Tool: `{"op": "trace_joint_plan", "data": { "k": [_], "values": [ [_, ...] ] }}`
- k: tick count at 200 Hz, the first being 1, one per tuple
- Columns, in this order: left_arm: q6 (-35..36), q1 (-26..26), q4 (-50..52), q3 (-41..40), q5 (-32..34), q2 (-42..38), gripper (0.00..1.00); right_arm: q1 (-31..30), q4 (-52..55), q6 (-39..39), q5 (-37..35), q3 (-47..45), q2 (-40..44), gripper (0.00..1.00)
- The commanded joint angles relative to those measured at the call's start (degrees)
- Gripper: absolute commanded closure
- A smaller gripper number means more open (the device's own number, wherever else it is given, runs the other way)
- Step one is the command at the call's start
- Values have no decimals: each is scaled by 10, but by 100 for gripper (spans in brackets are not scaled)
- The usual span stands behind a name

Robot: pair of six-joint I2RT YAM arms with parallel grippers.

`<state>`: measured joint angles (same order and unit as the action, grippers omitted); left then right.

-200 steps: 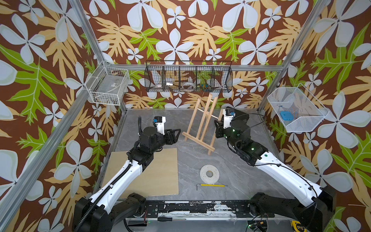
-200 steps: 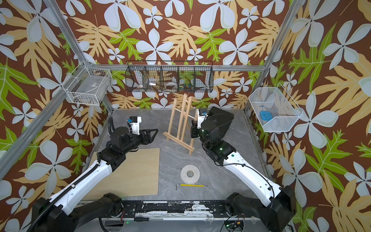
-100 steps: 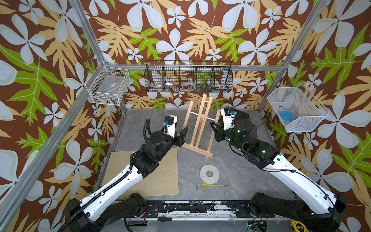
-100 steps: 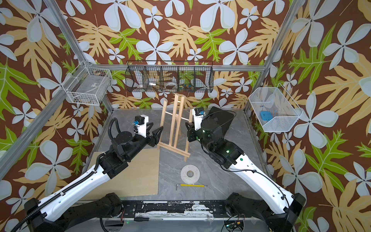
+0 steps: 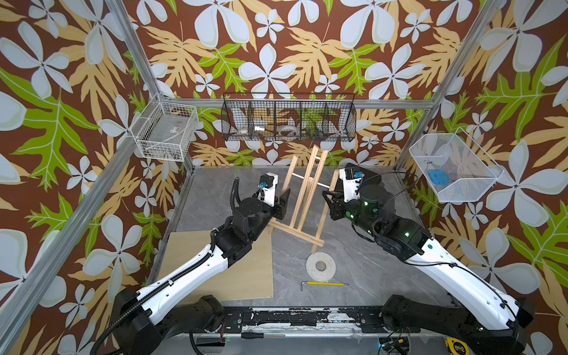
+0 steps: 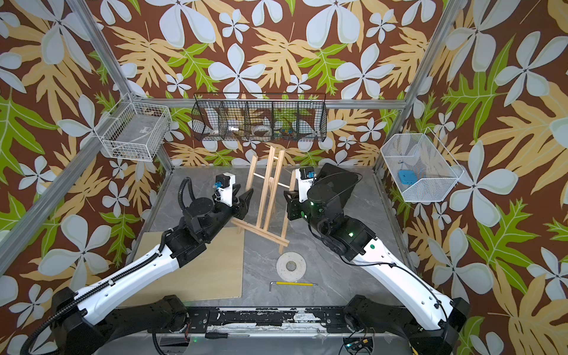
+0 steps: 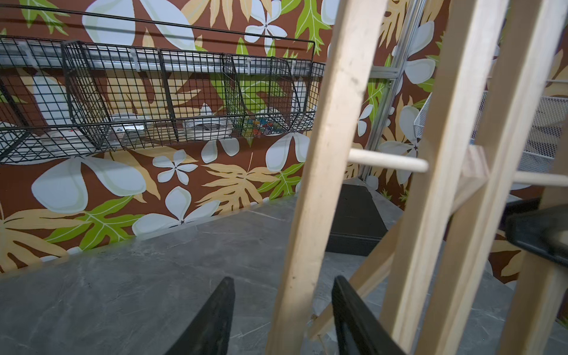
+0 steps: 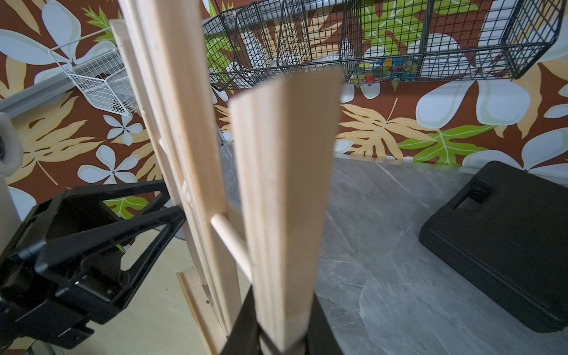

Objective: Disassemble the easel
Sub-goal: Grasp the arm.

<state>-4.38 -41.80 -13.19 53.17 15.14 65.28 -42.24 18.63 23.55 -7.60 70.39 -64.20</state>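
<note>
The easel (image 5: 302, 196) (image 6: 266, 196), a frame of pale wood slats with a bottom ledge, stands tilted at mid-table in both top views. My right gripper (image 5: 327, 197) (image 8: 282, 307) is shut on the easel's right leg (image 8: 285, 184), partway up. My left gripper (image 5: 287, 198) (image 7: 283, 278) is at the easel's left side. Its black fingers (image 7: 215, 319) straddle the left leg (image 7: 310, 233), open, with a gap on each side.
A plywood board (image 5: 221, 270) lies under my left arm. A white ring (image 5: 320, 266) and a yellow hex key (image 5: 325, 283) lie in front of the easel. A black case (image 8: 507, 246) sits at the back right. Wire baskets (image 5: 289, 118) hang on the walls.
My left arm has reached in to the easel, and its jaws have narrowed around the left leg. The right gripper has kept its hold and shifted the easel slightly towards the front.
</note>
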Motion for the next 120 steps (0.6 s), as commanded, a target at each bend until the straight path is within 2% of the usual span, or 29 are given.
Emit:
{"op": "trace_joint_plan", "data": {
  "k": [1, 29, 41, 62, 84, 101, 120],
  "values": [
    [10, -1, -25, 11, 9, 13, 49, 0, -24, 11, 18, 7, -5, 94],
    [15, -1, -23, 22, 27, 30, 54, 0, -30, 19, 24, 0, -7, 94],
    [22, -1, -22, 25, 34, 32, 61, 0, -39, 21, 26, -4, -4, 92],
    [32, -1, -27, 24, 49, 27, 81, 0, -39, 19, 20, 1, -3, 86],
    [38, -1, -46, 11, 51, 15, 100, 0, -31, 10, 9, 11, 8, 68],
    [46, -1, -64, -8, 55, 2, 100, 1, -18, 2, -14, 20, 27, 55],
    [58, 4, -80, -32, 54, -18, 100, 7, -8, -8, -54, 23, 55, 48]
  ]
}}
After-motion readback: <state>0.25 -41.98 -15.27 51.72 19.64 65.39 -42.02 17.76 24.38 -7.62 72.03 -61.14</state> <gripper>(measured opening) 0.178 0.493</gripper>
